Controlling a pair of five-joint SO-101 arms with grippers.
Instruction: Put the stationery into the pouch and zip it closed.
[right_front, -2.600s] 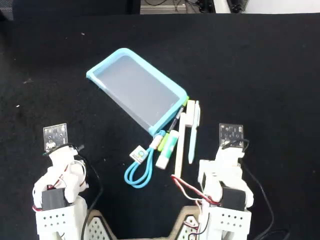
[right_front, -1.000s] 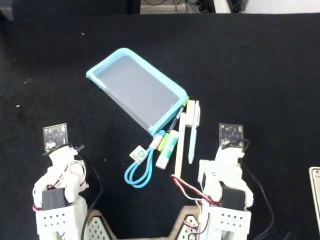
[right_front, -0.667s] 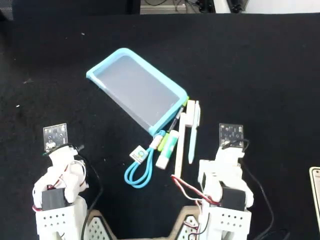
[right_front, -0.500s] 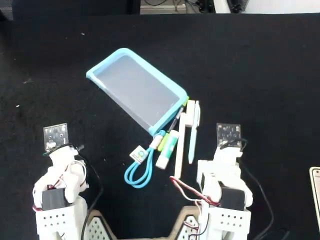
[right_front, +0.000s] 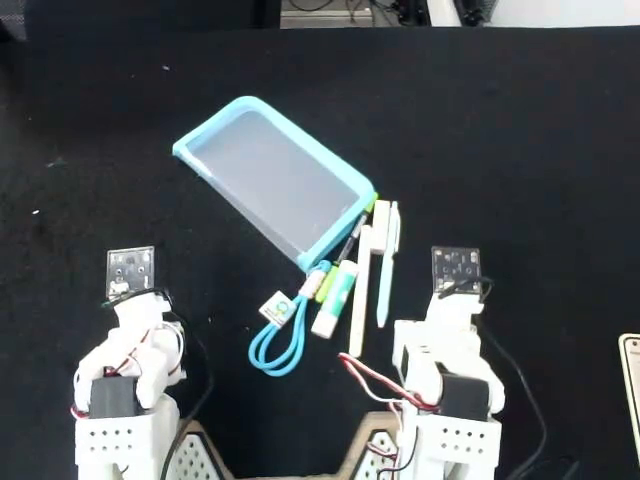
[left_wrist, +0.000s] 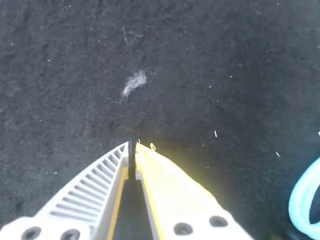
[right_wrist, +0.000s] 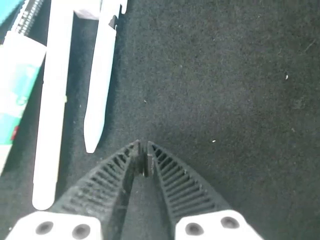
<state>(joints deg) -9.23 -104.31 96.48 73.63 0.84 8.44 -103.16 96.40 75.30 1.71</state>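
Pouch (right_front: 275, 185), frosted rectangle edged blue, slim pens (right_front: 386, 270) beside, left gripper (left_wrist: 132, 147), right gripper (right_wrist: 144, 150) both pressed together

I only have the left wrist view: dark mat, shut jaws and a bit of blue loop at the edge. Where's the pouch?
Observer: The pouch lies flat and slanted on the mat, out beyond both arms.
Operator: Is the stationery inside it?
Observer: I see no clear sign of that. The pens and a tube lie bunched at its near end.
Operator: What about the right arm?
Observer: The right arm sits beside that bunch, its jaws shut and empty over bare mat next to a pale pen.
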